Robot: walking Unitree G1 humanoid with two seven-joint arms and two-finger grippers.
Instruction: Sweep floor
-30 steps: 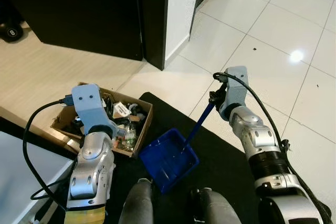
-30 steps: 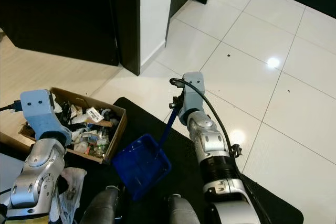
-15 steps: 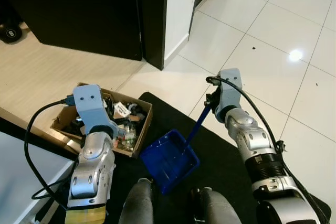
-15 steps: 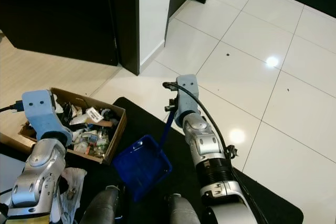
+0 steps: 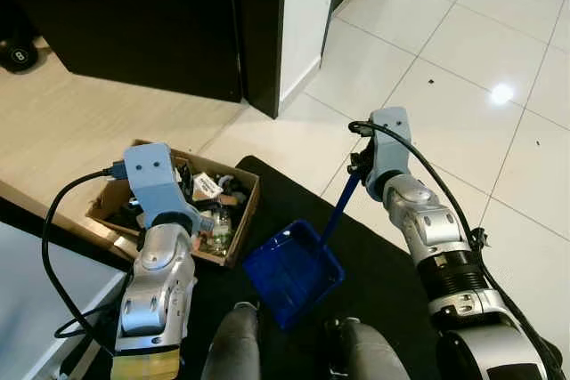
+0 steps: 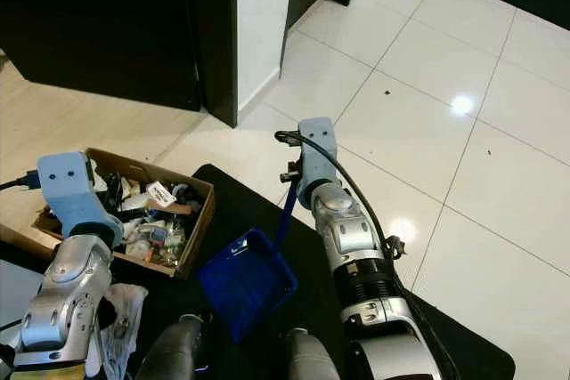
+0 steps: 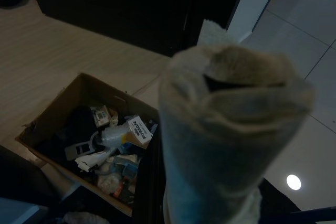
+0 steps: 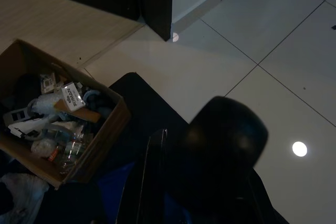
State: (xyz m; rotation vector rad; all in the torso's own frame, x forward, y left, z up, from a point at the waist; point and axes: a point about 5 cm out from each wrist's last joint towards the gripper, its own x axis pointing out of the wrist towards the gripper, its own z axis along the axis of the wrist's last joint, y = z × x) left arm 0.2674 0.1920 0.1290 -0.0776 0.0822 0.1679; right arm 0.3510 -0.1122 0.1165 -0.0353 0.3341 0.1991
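Right claw [image 5: 361,166] was clamped on the top end of the long blue handle of the blue plastic dustpan [image 5: 294,272]; the fingers themselves were mostly hidden behind the wrist housing. The dustpan's tray sat low over the black floor mat [image 5: 374,264], just beside the open brown cardboard box of mixed trash [image 5: 191,206], close to the box's near corner but not clearly touching it.

Versus a second ago: the right wrist had barely moved, only edging slightly left. The tray had shifted a little toward the right and rotated slightly; its far rim sat a little farther from the box corner. Versus half a second ago the change was small, mainly the tray moving a bit right.

Left arm was unchanged, raised over the box. In the left wrist view the left claw [image 7: 231,129] was wrapped in a grey-beige cloth [image 7: 231,145]; could not tell whether it was apart or together. Box contents looked the same, with the white labelled packet [image 5: 207,186] on top.

White glossy tile floor [image 5: 463,51] lay beyond the mat, pale wood floor [image 5: 80,122] left of the box.
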